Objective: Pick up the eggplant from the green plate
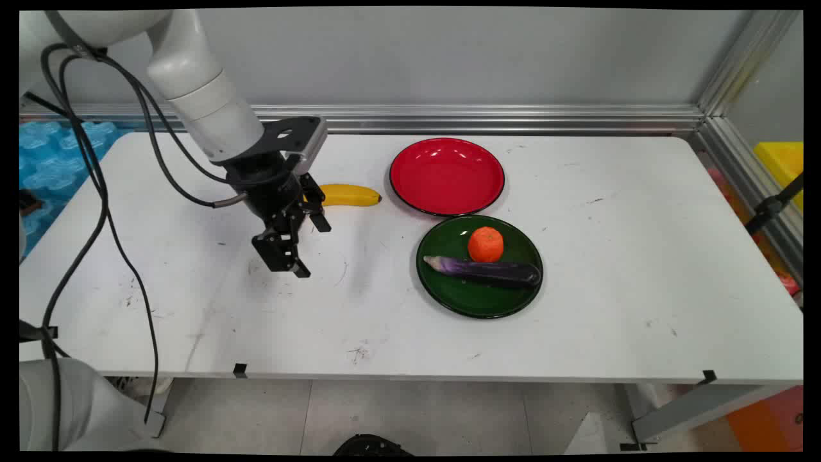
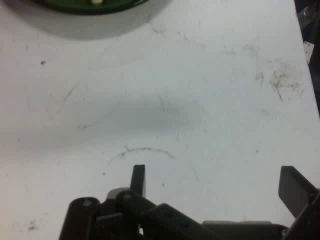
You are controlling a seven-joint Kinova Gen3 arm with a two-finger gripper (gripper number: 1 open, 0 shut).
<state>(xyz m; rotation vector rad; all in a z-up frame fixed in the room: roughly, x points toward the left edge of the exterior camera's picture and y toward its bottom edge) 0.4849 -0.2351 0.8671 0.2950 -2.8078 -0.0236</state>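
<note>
My black gripper (image 1: 308, 247) hangs open a little above the bare white table (image 1: 192, 301), left of centre, with nothing between its fingers. A yellow banana (image 1: 349, 195) lies just behind it on the table, partly hidden by the hand. To the right a green plate (image 1: 478, 307) carries an orange mandarin (image 1: 485, 244) and a purple eggplant (image 1: 484, 271). A red plate (image 1: 447, 176) stands bare behind the green one. In the hand view the gripper (image 2: 215, 182) shows two spread fingertips (image 2: 138, 179) over scuffed table, and the green plate's rim (image 2: 90, 6) peeks in at the top edge.
Black cables (image 1: 102, 212) hang from the arm down the left side of the table. An aluminium rail (image 1: 481, 119) runs along the back edge and down the right side. A yellow box (image 1: 781, 163) sits beyond the right rail.
</note>
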